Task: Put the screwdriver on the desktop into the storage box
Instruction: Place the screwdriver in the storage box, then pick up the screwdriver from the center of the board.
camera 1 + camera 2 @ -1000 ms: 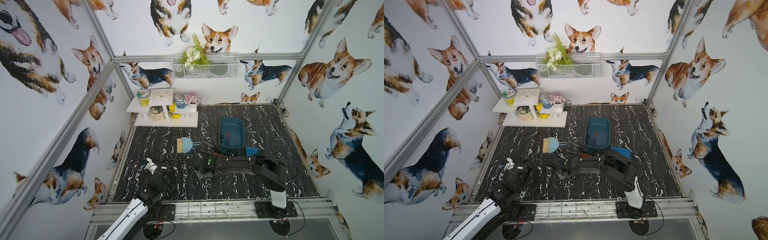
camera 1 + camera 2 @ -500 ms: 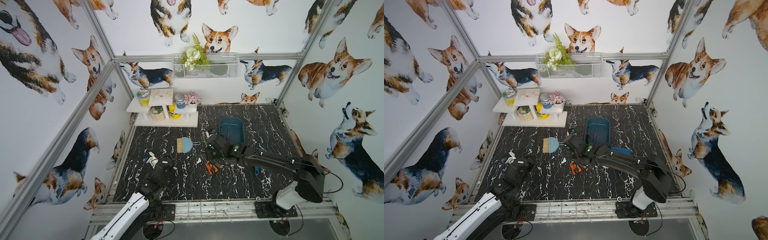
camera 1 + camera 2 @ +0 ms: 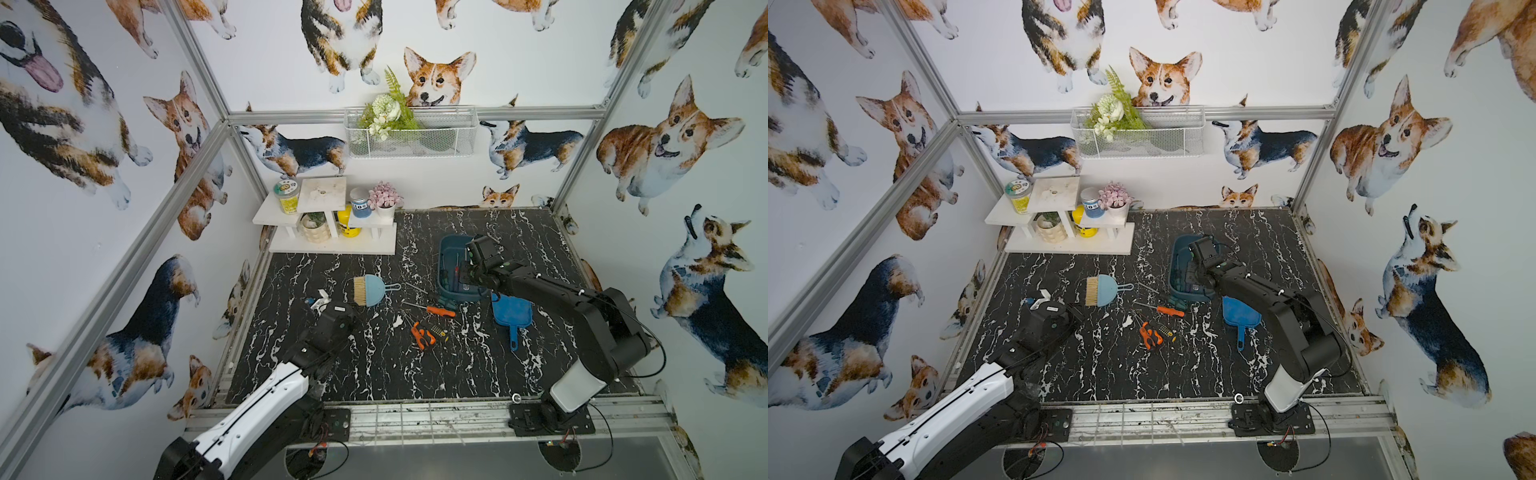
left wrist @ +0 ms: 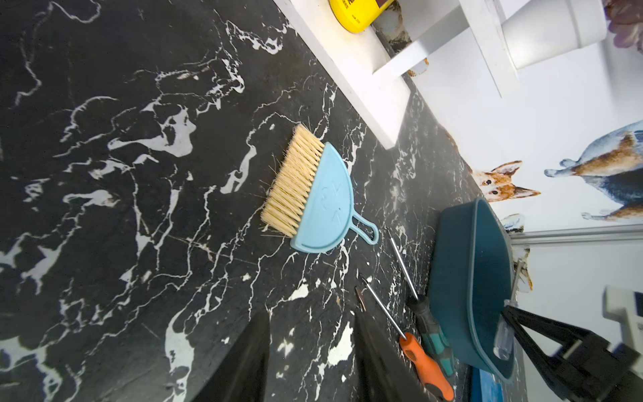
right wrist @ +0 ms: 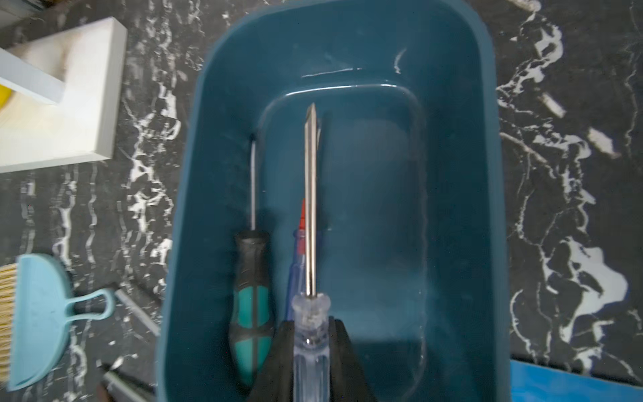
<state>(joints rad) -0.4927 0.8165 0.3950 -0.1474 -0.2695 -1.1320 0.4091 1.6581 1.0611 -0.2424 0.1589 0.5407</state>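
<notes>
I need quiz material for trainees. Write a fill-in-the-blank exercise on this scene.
1. Over the box, the right gripper is shut on a screwdriver with a ___ handle.
2. On the table, the loose screwdriver nearest the pliers has an ___ handle.
3. The left gripper is open and holds ___.
Missing words: clear; orange; nothing.

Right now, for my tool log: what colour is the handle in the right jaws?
Clear plastic handle; shows best in the right wrist view.

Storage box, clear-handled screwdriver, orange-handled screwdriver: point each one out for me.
storage box (image 5: 462,209): right wrist view, inner side wall.
clear-handled screwdriver (image 5: 310,250): right wrist view, metal shaft.
orange-handled screwdriver (image 3: 440,311): in a top view, orange handle.
</notes>
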